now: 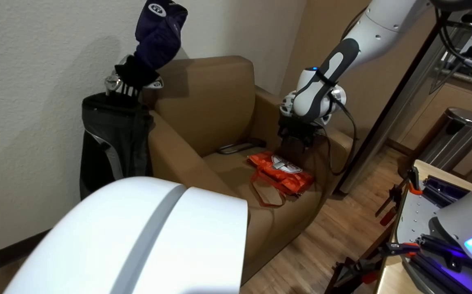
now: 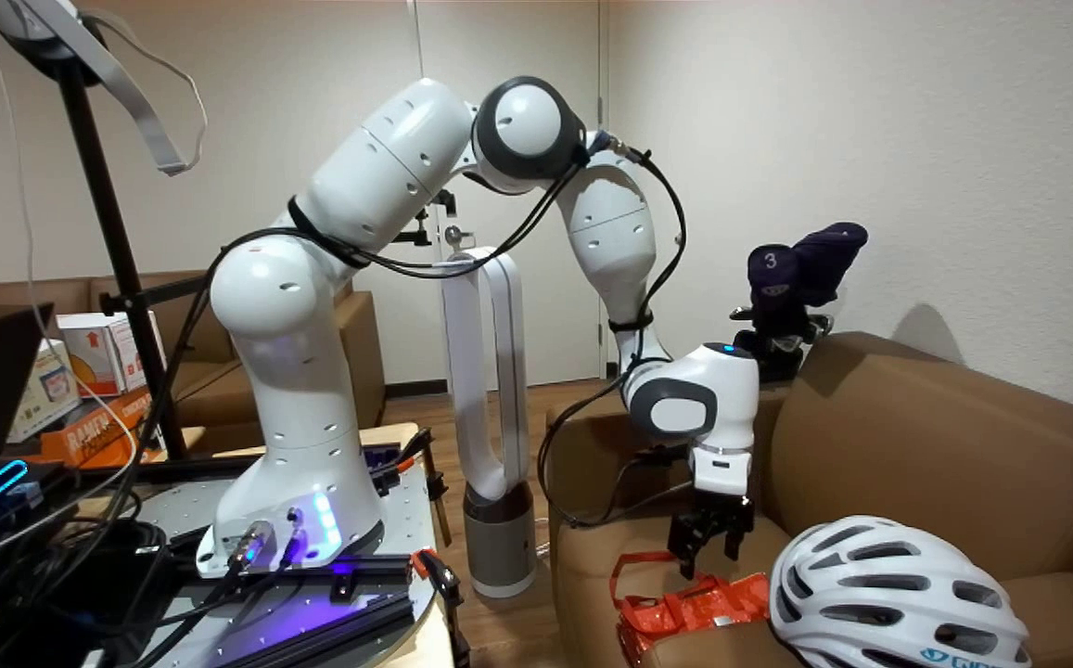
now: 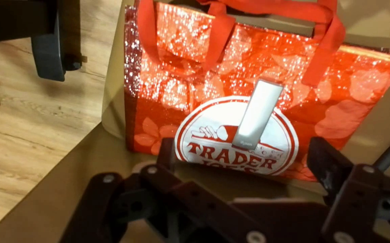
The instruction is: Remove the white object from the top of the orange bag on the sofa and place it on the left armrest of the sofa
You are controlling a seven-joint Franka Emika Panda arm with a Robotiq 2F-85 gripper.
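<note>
The orange bag [image 3: 275, 60] is a flat orange-red tote with handles, lying on the seat of the tan-brown sofa [image 1: 215, 98]; it shows in both exterior views [image 1: 286, 181] [image 2: 684, 612]. The white object [image 3: 258, 114], a slim silvery-white bar, lies on the bag's round white logo. It also shows in an exterior view [image 1: 278, 165]. My gripper [image 3: 243, 152] points down above the bag, open and empty, fingers wide apart with the bar ahead between them. It shows in both exterior views [image 1: 297, 145] [image 2: 710, 561]. The left armrest [image 1: 187, 157] stands across the seat; the white fan partly hides it.
A white bike helmet [image 2: 898, 594] sits at the near armrest. A dark loop-shaped object [image 1: 242, 146] lies on the seat behind the bag. A golf bag [image 1: 115, 134] stands beside the left armrest. A white fan [image 1: 138, 241] stands in the foreground. A black clamp [image 3: 50, 54] juts from the table edge.
</note>
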